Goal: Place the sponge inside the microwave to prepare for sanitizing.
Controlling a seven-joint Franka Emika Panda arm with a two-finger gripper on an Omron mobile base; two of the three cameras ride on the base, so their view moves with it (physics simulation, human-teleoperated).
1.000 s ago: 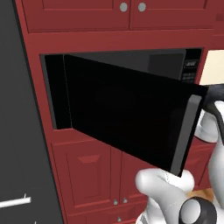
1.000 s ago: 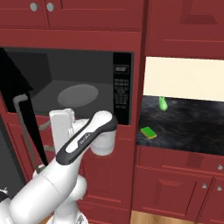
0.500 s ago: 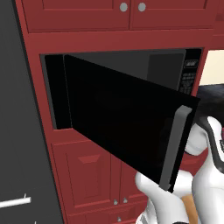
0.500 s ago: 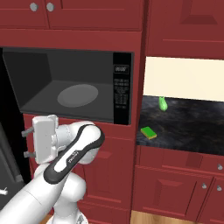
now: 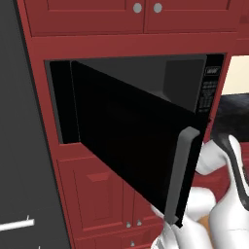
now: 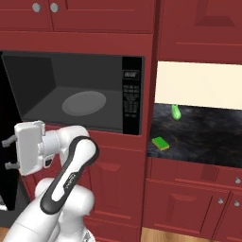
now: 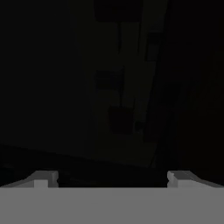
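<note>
Glossy black microwave (image 6: 75, 94) door (image 5: 131, 155), matt grey handle (image 5: 179, 175). Dull grey turntable (image 6: 84, 103). Painted red wood cabinets (image 6: 189, 208). Polished dark stone counter (image 6: 208, 137). Spongy green sponge (image 6: 160, 143).

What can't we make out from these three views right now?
- Microwave cavity, left base view: the open door blocks the turntable.
- Hand view: nearly black, only faint shapes; what it faces is unreadable.
- Sponge on the counter, right base view: too small for detail.
- Keypad: labels too small to read.
</note>
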